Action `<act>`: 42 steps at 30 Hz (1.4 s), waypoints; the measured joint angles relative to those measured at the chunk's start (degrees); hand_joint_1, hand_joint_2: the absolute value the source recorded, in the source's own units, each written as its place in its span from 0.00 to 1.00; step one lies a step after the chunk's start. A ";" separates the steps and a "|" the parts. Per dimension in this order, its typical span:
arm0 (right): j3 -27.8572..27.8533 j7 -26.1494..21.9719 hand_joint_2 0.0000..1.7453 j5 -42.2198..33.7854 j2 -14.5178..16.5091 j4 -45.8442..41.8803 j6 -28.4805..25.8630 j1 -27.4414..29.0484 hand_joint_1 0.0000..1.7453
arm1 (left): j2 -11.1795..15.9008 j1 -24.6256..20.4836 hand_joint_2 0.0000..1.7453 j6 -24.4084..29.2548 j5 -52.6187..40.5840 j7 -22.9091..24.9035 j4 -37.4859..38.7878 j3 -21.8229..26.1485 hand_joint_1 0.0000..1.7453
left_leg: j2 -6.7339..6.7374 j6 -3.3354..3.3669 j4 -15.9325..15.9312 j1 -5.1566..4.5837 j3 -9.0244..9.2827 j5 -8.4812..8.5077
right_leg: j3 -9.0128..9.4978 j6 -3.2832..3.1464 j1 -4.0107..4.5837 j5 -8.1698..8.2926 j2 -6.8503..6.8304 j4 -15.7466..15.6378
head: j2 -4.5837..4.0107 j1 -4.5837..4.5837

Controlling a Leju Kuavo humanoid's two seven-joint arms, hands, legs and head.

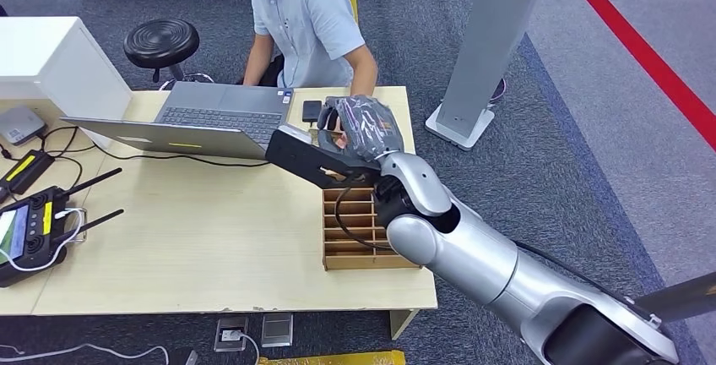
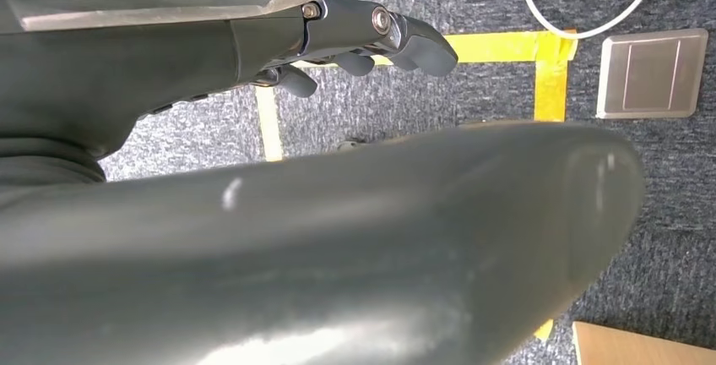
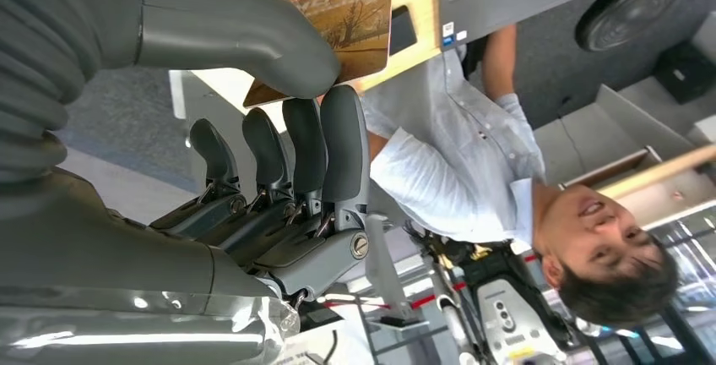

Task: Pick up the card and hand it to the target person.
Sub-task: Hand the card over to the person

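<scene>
On the far left of the table (image 1: 194, 247), a controller (image 1: 29, 234) with two antennas is parked at the edge, and a white box (image 1: 51, 57) is seen behind it. Next along, an open laptop (image 1: 198, 120) is set near the back edge, with a black stool (image 1: 162, 42) on the carpet beyond. A small black phone (image 1: 311, 111) is laid just right of the laptop. A person (image 1: 308, 19) in a light shirt is seated behind the table, right across from the raised arm. The card (image 3: 346, 31) is pinched by the right hand (image 1: 359, 128) between thumb and fingers (image 3: 342, 141), held up above the wooden rack (image 1: 355, 230) and near the person. A grey kiosk stand (image 1: 485, 44) is seen further right, then a red floor line (image 1: 642, 48). The left hand (image 2: 371, 40) is hung over the carpet with fingers loosely apart and nothing held.
</scene>
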 joint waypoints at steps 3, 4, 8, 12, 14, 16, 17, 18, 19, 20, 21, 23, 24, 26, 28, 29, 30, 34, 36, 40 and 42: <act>-0.04 -3.02 1.00 2.26 -0.03 0.39 -3.69 0.16 0.78 | 0.00 -0.07 0.00 -0.09 -0.05 0.01 0.00 -0.03 0.00 | 0.00 0.00 0.00 0.00 -0.01 0.00 | 0.00 0.00 0.00 0.00 0.00 0.00 | 0.00 0.00; -0.05 -4.10 1.00 3.35 -0.03 0.64 -5.23 0.19 0.78 | 0.00 -0.11 0.00 -0.11 -0.08 0.01 0.00 -0.04 0.00 | 0.00 0.00 0.00 0.00 -0.01 0.00 | -0.01 0.00 0.00 0.00 0.00 0.00 | 0.00 -0.01; -0.07 -7.38 1.00 6.58 -0.03 2.17 -9.81 0.43 0.78 | 0.00 -0.37 0.00 -0.14 -0.11 -0.02 0.00 -0.11 0.00 | 0.00 0.00 0.00 0.00 -0.01 0.00 | 0.00 0.00 0.00 0.00 0.00 0.00 | 0.00 -0.02; -0.08 -9.84 1.00 8.75 0.07 3.78 -13.28 0.91 0.78 | 0.00 -0.54 0.00 -0.14 -0.11 -0.13 0.00 -0.30 0.00 | 0.00 0.00 0.00 0.00 -0.01 0.00 | 0.00 0.00 0.00 0.00 0.00 0.00 | 0.00 -0.03; -0.09 -10.58 1.00 9.42 0.10 4.28 -14.39 1.20 0.78 | 0.00 -0.56 0.00 -0.13 -0.10 -0.21 0.00 -0.44 0.00 | 0.00 0.00 0.00 0.00 -0.02 0.00 | 0.00 0.00 0.00 0.00 0.00 0.00 | 0.00 -0.02; -0.09 -11.03 1.00 9.85 0.13 4.79 -15.10 1.39 0.78 | 0.00 -0.56 0.00 -0.12 -0.08 -0.27 0.00 -0.52 0.00 | 0.00 0.00 0.00 0.00 -0.02 0.00 | 0.00 0.00 0.00 0.00 0.00 0.00 | 0.00 -0.02; -0.09 -11.14 1.00 9.97 0.15 5.05 -15.27 1.45 0.78 | 0.00 -0.57 0.00 -0.11 -0.07 -0.30 0.00 -0.55 0.00 | 0.00 0.00 0.00 0.00 -0.02 0.00 | 0.00 0.00 0.00 0.00 0.00 0.00 | 0.00 -0.01; -0.09 -11.20 1.00 10.06 0.18 5.27 -15.35 1.49 0.78 | 0.00 -0.57 0.00 -0.12 -0.07 -0.32 0.00 -0.56 0.00 | 0.00 0.00 0.00 0.00 -0.02 0.00 | 0.00 0.00 0.00 0.00 0.00 0.00 | 0.00 -0.01; -0.09 -11.23 1.00 10.14 0.22 5.50 -15.39 1.53 0.59 | 0.00 -0.57 0.00 -0.13 -0.06 -0.35 0.00 -0.57 0.00 | 0.00 0.00 0.00 0.00 -0.02 0.00 | -0.01 0.00 0.00 0.00 0.00 0.00 | 0.00 -0.01; -0.09 -11.25 1.00 10.19 0.27 5.75 -15.41 1.56 0.39 | 0.00 -0.57 0.00 -0.13 -0.06 -0.37 0.00 -0.58 0.00 | 0.00 0.00 0.00 0.00 -0.02 0.00 | -0.01 0.00 0.00 0.00 0.00 0.00 | 0.00 -0.01; -0.09 -11.28 1.00 10.22 0.33 5.99 -15.42 1.60 0.19 | 0.00 -0.57 0.00 -0.14 -0.06 -0.39 0.00 -0.59 0.00 | 0.00 0.00 0.00 0.00 -0.03 0.00 | -0.01 0.00 0.00 0.00 0.00 0.00 | 0.00 -0.02; -0.09 -11.45 1.00 10.22 0.47 6.44 -15.43 1.72 0.00 | 0.00 -0.57 0.00 -0.14 -0.28 -0.42 0.00 -0.61 0.00 | 0.00 0.00 0.00 0.00 -0.02 0.00 | -0.01 0.00 0.00 0.00 0.00 0.00 | 0.00 -0.03; -0.09 -11.57 1.00 10.21 0.55 6.61 -15.43 1.79 0.00 | 0.00 -0.57 0.00 -0.13 -0.49 -0.42 0.00 -0.66 0.00 | 0.00 0.00 0.00 0.00 -0.02 0.00 | -0.01 0.00 0.00 0.00 0.00 0.00 | 0.00 -0.04; -0.09 -11.75 1.00 10.14 0.68 6.91 -15.44 1.89 0.00 | 0.00 -0.57 0.00 -0.06 -0.94 -0.43 0.00 -0.85 0.00 | 0.00 0.00 0.00 0.00 -0.02 0.00 | 0.00 0.00 0.00 0.00 -0.01 0.00 | 0.00 -0.05; -0.10 -11.91 1.00 9.96 0.78 7.17 -15.57 1.99 0.00 | 0.00 -0.55 0.00 -0.07 -0.86 -0.63 0.00 -1.04 0.00 | -0.01 0.00 0.00 0.00 -0.03 0.00 | 0.00 0.00 0.00 0.00 -0.01 0.00 | 0.00 -0.04; -0.12 -12.01 1.00 9.86 0.82 7.27 -15.68 2.06 0.00 | 0.00 -0.55 0.00 -0.10 -0.67 -0.77 0.00 -1.08 0.00 | -0.01 0.00 0.00 0.00 -0.03 0.00 | -0.01 0.00 0.00 0.00 -0.01 0.00 | 0.00 -0.03; -0.13 -12.12 1.00 9.76 0.86 7.36 -15.84 2.13 0.00 | 0.00 -0.54 0.00 -0.13 -0.41 -0.89 0.00 -1.10 0.00 | -0.01 0.00 0.00 0.00 -0.03 0.00 | -0.01 0.00 0.00 0.00 -0.01 0.00 | 0.00 -0.03; -0.51 -12.29 1.00 9.09 0.87 7.36 -17.23 2.52 0.00 | 0.00 -0.39 0.00 -0.10 0.26 -1.02 0.00 -1.11 0.00 | 0.00 0.00 0.00 0.00 -0.02 0.00 | -0.01 0.00 0.00 0.00 -0.01 0.00 | 0.00 -0.01; -0.89 -12.27 1.00 8.83 0.79 6.89 -18.27 2.97 0.00 | 0.00 -0.26 0.00 -0.05 0.46 -1.08 0.00 -1.12 0.00 | 0.00 0.00 0.00 0.00 -0.02 0.00 | -0.02 0.00 0.00 0.00 0.00 0.00 | 0.00 -0.01; -1.90 -11.88 1.00 8.63 0.14 4.85 -20.44 4.14 0.00 | 0.00 0.03 0.00 0.13 0.72 -1.11 0.01 -1.13 0.00 | 0.00 0.00 0.00 0.00 -0.03 0.00 | -0.03 0.00 0.00 0.00 0.00 -0.01 | 0.00 -0.03; -2.64 -11.33 1.00 9.13 -0.54 3.30 -21.66 4.85 0.00 | 0.00 0.19 0.00 0.23 0.95 -1.14 0.02 -1.13 0.00 | 0.00 0.00 0.00 0.00 -0.03 0.00 | -0.04 0.00 0.00 0.00 0.00 -0.01 | 0.00 -0.03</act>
